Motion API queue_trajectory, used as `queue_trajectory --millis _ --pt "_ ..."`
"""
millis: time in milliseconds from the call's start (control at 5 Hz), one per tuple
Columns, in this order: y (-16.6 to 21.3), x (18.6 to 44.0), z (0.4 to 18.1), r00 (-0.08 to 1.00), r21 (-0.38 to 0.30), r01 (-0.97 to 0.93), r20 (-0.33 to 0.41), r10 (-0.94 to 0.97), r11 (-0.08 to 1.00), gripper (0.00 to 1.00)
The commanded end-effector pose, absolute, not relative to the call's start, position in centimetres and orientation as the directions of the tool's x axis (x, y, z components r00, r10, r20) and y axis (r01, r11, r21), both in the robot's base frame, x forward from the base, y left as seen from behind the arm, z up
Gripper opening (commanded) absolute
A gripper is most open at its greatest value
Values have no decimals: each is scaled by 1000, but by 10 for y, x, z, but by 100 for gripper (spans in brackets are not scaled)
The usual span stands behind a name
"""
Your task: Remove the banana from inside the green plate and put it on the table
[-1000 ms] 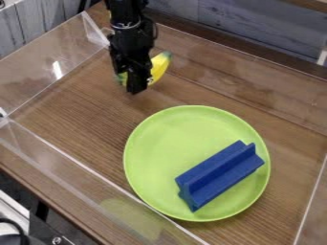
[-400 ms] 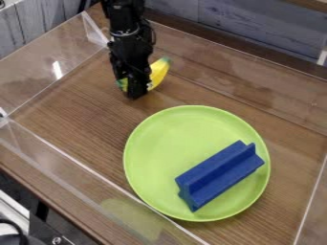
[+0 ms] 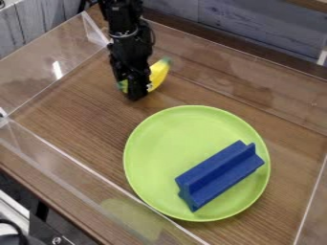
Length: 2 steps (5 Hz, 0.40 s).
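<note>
Since a second ago the gripper (image 3: 133, 89) has come down a little and drawn slightly toward the left of the view, carrying the banana (image 3: 156, 74) with it; over the last fraction of that second nothing has shifted. Now the black arm stands upright with its gripper pointing down at the desk (image 3: 76, 115), its fingers clenched on the banana, whose yellow body shows just to the right of the fingers with a bit of green at its low end by the fingertips. Whether the banana already touches the wood cannot be told, since the fingers hide its underside. It sits outside the green plate (image 3: 166, 139), up and to the left of the plate's rim and apart from it. On the plate, toward its lower right, lies a blue block (image 3: 220, 174), set at a slant. Clear acrylic walls (image 3: 45, 57) border the brown wood-grain desk.
</note>
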<state>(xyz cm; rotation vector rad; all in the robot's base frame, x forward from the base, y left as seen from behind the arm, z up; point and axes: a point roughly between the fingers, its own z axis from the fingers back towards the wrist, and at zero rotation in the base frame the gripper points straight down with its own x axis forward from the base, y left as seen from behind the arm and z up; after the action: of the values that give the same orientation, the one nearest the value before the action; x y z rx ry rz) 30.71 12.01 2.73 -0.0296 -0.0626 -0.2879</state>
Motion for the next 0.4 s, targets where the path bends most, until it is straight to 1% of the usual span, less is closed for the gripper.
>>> queue_trajectory --millis 0,200 --pt "123 308 35 958 -19 274 90 -271 962 100" --pt "122 307 33 958 -31 275 92 -272 961 100"
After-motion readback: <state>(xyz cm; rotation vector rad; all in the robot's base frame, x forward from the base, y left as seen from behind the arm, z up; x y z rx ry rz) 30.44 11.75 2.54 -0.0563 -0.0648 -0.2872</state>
